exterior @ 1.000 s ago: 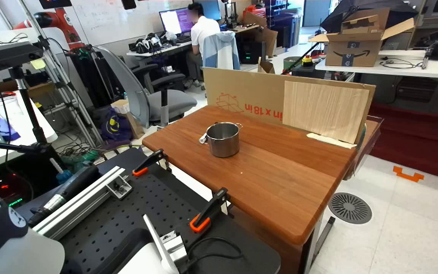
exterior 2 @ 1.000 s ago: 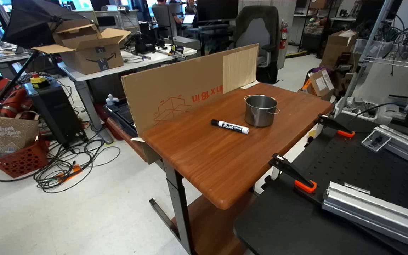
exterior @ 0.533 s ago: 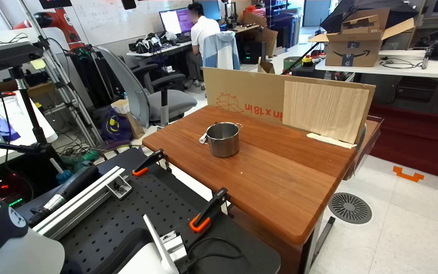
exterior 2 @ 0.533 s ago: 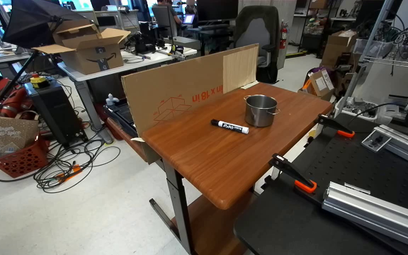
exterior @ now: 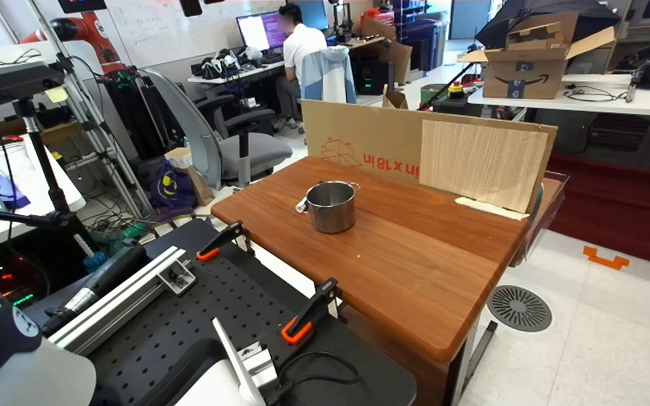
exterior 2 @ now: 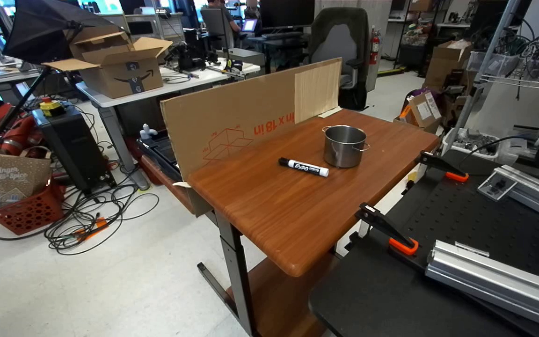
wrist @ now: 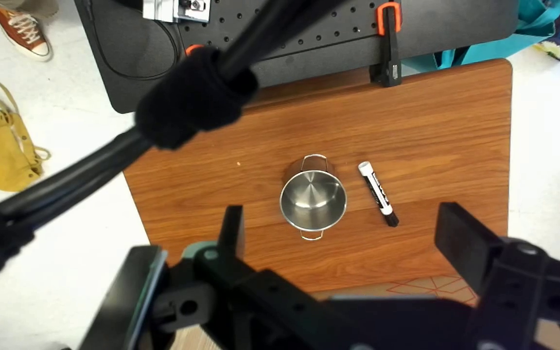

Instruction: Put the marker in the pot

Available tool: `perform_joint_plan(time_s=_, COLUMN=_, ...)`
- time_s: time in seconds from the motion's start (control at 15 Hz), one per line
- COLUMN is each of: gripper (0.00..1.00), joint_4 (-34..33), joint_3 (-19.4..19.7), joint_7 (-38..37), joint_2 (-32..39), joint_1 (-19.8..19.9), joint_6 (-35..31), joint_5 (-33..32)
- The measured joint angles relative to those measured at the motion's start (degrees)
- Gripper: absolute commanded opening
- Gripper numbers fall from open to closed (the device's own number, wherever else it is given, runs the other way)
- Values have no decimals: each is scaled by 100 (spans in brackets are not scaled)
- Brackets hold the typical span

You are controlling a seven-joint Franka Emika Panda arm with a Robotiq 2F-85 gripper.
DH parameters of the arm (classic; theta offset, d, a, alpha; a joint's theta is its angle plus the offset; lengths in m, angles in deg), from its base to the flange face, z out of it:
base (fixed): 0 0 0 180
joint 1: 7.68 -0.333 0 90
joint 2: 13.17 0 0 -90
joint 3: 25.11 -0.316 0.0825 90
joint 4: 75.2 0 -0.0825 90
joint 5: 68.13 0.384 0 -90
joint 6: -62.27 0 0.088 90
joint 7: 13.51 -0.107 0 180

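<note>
The marker (exterior 2: pixel 303 167), white with a black cap, lies on the brown table (exterior 2: pixel 255 201) beside the pot. It also shows in the wrist view (wrist: pixel 378 193). In an exterior view only its white end (exterior: pixel 302 206) shows past the pot. The pot (exterior 2: pixel 343 152) is small, round and silver with wire side handles. It stands upright, and in the wrist view its inside (wrist: pixel 313 214) looks empty. My gripper (wrist: pixel 342 218) is open, with nothing between its fingers. It is above the table, and the pot and marker appear between and beyond its fingers in the wrist view.
A cardboard panel (exterior 2: pixel 232 117) stands along one long table edge. Black clamps with orange tips (exterior 2: pixel 386 227) grip the opposite edge, beside the black perforated mount (exterior: pixel 229 316). A thick black cable (wrist: pixel 90 165) crosses the wrist view.
The pot and marker have not moved. A dark shape at the top edge of an exterior view sits very slightly lower. A person in the far background is no longer visible.
</note>
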Motion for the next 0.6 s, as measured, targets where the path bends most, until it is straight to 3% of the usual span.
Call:
perform_joint_plan(time_s=0.27, gripper=100, joint_4=-147, joint_3=-233, joint_7=72, joint_2=507, joint_1=-139, joint_6=-234, joint_5=-25)
perform_joint_plan(time_s=0.6, gripper=100, joint_4=-593, joint_3=-395, joint_7=424, joint_2=1713, joint_1=-382, joint_6=-794, joint_5=-239)
